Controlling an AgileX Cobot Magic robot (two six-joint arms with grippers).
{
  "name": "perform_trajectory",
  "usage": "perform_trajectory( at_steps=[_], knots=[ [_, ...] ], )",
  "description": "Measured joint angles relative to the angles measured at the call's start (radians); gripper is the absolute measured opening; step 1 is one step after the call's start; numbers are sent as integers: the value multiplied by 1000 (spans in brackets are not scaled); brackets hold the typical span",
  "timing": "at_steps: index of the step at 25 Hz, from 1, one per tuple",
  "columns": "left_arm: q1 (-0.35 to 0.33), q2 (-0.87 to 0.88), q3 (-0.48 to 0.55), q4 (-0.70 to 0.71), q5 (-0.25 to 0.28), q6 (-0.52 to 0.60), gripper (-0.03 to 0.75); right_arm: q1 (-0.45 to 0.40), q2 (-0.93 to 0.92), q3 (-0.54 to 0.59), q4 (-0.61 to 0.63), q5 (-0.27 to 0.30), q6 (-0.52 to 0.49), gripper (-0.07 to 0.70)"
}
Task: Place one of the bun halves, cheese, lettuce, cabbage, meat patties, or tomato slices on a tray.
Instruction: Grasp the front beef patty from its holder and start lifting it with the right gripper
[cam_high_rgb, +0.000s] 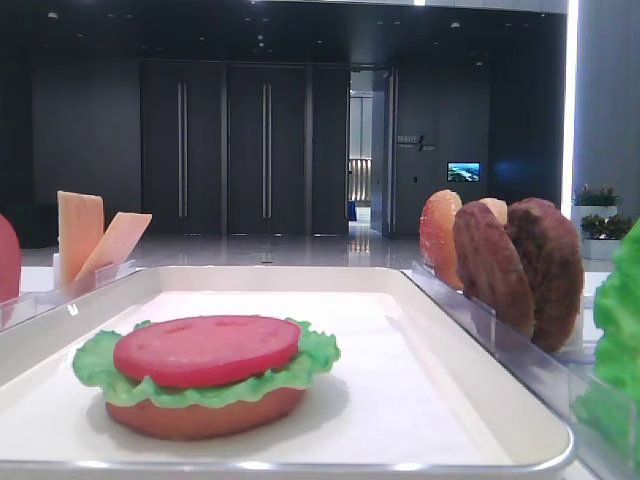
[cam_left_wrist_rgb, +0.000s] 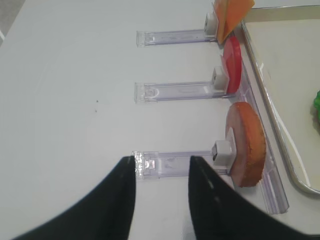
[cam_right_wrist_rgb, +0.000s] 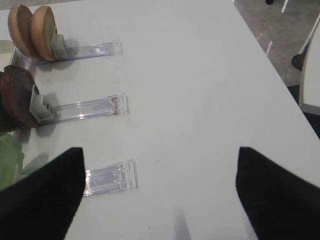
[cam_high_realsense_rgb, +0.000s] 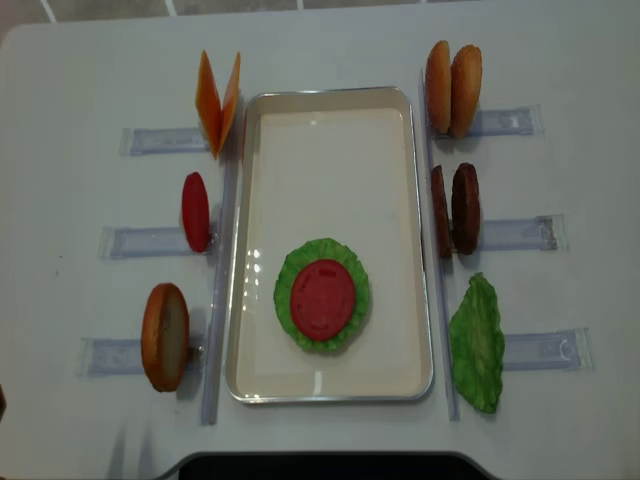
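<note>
On the white tray (cam_high_realsense_rgb: 330, 92) lies a stack: a reddish-brown bun half (cam_high_rgb: 200, 415), lettuce (cam_high_realsense_rgb: 290, 290) and a tomato slice (cam_high_realsense_rgb: 323, 300) on top. Left of the tray, cheese (cam_high_realsense_rgb: 217, 100), a tomato slice (cam_high_realsense_rgb: 195, 210) and a bun half (cam_high_realsense_rgb: 165, 335) stand in racks. On the right stand two bun halves (cam_high_realsense_rgb: 452, 87), two meat patties (cam_high_realsense_rgb: 455, 208) and a lettuce leaf (cam_high_realsense_rgb: 478, 343). No cabbage is in view. My left gripper (cam_left_wrist_rgb: 161, 161) is open out to the near left of the bun half's rack. My right gripper (cam_right_wrist_rgb: 159, 152) is wide open over bare table, right of the lettuce (cam_right_wrist_rgb: 9, 155).
Clear plastic racks (cam_right_wrist_rgb: 107, 177) reach outward from both long sides of the tray. The white table's right edge (cam_right_wrist_rgb: 272, 65) meets grey floor. Neither arm shows in the overhead view.
</note>
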Motion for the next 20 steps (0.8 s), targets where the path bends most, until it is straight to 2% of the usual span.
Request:
perform_trajectory(
  at_steps=[4,7,13,20],
  knots=[
    [0,0,0,0,0,0,275,0,8,0,4,1,0,575],
    [0,0,0,0,0,0,275,2,91,-4,27,-1,0,554],
    [0,0,0,0,0,0,275,20,393,-91,64,7,-26,538],
    [0,0,0,0,0,0,275,23,787,-269,133,71,-92,538]
  ],
)
